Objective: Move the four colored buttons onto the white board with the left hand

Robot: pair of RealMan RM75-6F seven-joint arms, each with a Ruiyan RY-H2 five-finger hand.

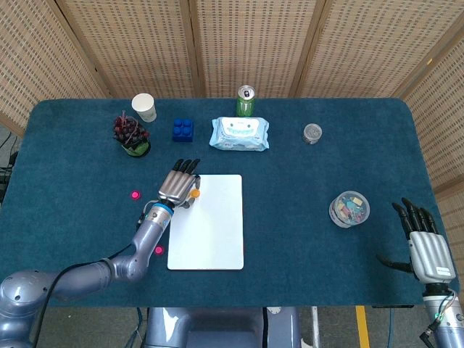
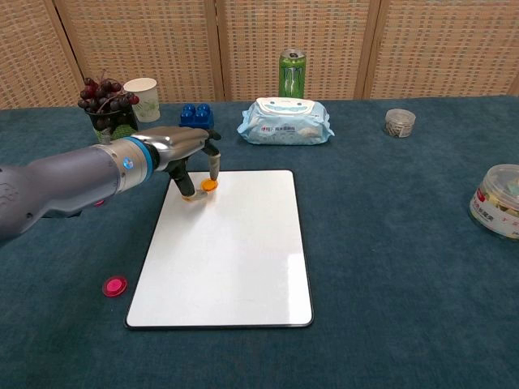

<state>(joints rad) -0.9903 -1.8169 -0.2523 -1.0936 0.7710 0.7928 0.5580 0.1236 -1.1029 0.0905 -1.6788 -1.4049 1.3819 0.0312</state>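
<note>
My left hand (image 1: 179,188) (image 2: 190,154) hovers over the top left corner of the white board (image 1: 210,232) (image 2: 227,259). It pinches an orange button (image 1: 194,193) (image 2: 210,185) at its fingertips, just above the board. A second orange button, seen on the board earlier, is hidden under the hand. One pink button (image 1: 134,194) lies on the cloth left of the board. Another pink button (image 1: 158,250) (image 2: 114,285) lies by the board's lower left edge. My right hand (image 1: 424,243) rests at the table's right front edge with its fingers spread, holding nothing.
Along the back stand a cup of grapes (image 1: 132,135), a paper cup (image 1: 144,106), a blue block (image 1: 183,129), a wipes pack (image 1: 240,134), a green can (image 1: 246,101) and a small jar (image 1: 312,133). A clear round tub (image 1: 349,209) sits at the right.
</note>
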